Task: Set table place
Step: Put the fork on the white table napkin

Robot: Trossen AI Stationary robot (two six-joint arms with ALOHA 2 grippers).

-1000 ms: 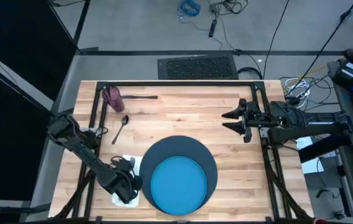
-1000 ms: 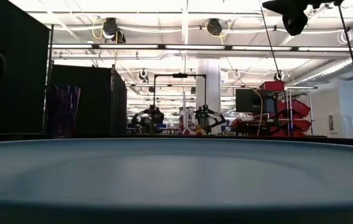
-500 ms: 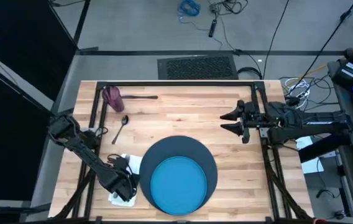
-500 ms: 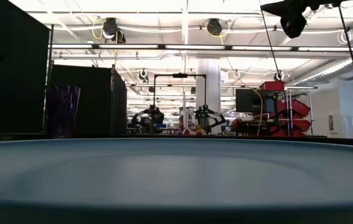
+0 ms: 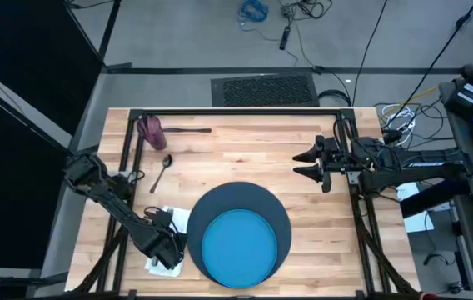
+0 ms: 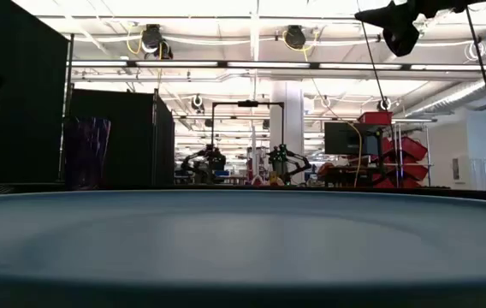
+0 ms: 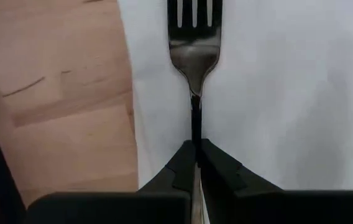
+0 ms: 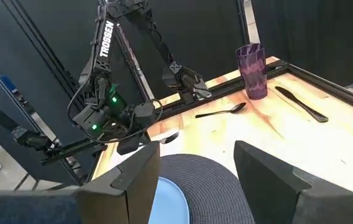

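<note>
A white napkin lies on the table, just left of the dark blue round mat that carries the bright blue plate. My left gripper is over the napkin, shut on a metal fork. A purple cup and a dark knife are at the far left. A spoon lies nearer, between them and the napkin. My right gripper hangs open above the table's right half, with nothing between its fingers. My left gripper pinches the fork's thin handle between its two fingertips. The handle runs straight out from between them, along the fingers, with the tines at the end away from the gripper. The fork is over the napkin; whether it rests on it I cannot tell.
A black metal frame borders the wooden top. Bare wood lies between the mat and the far edge, and to the mat's right. In the low view the plate's rim fills the foreground.
My right gripper has drifted a little toward the table's left edge, staying open. My left gripper has shifted slightly toward the left edge over the napkin, still shut on the fork.
</note>
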